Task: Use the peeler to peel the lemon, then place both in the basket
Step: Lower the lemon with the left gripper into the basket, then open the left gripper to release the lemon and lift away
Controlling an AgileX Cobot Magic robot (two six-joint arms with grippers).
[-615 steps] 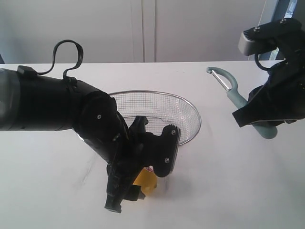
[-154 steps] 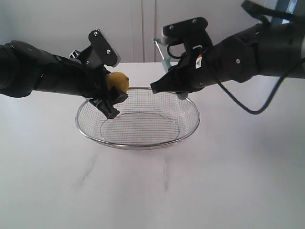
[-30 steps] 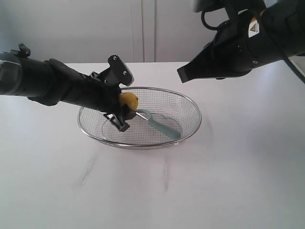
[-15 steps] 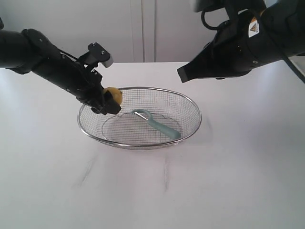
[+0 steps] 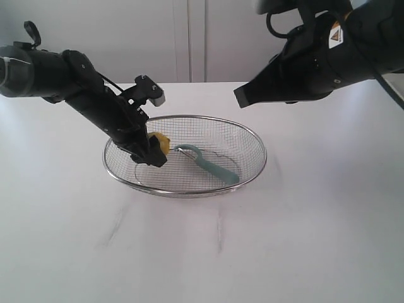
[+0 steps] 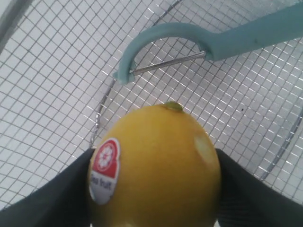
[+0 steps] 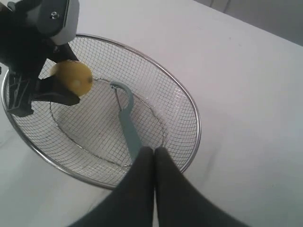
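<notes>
The silver wire-mesh basket (image 5: 252,142) (image 7: 195,113) (image 6: 52,80) stands mid-table. The pale teal peeler (image 5: 211,165) (image 7: 127,123) (image 6: 208,40) lies inside it on the mesh floor. My left gripper (image 5: 150,151) reaches down into the basket's left side, shut on the yellow lemon (image 5: 161,143) (image 6: 156,165) (image 7: 72,78), whose white-and-red sticker faces the wrist camera; the peeler's curved head lies just beyond the lemon. My right gripper (image 5: 243,100) (image 7: 154,151) hangs high over the basket's far right, shut and holding nothing.
A white tabletop (image 5: 303,227) surrounds the basket, with a pale wall and cabinet doors (image 5: 189,38) behind it. Faint grey scuff marks (image 5: 117,224) lie in front of the basket.
My left gripper has moved the lemon from in front of the basket into the basket, beside the peeler's head. The right arm has put the peeler in the basket and moved clear.
</notes>
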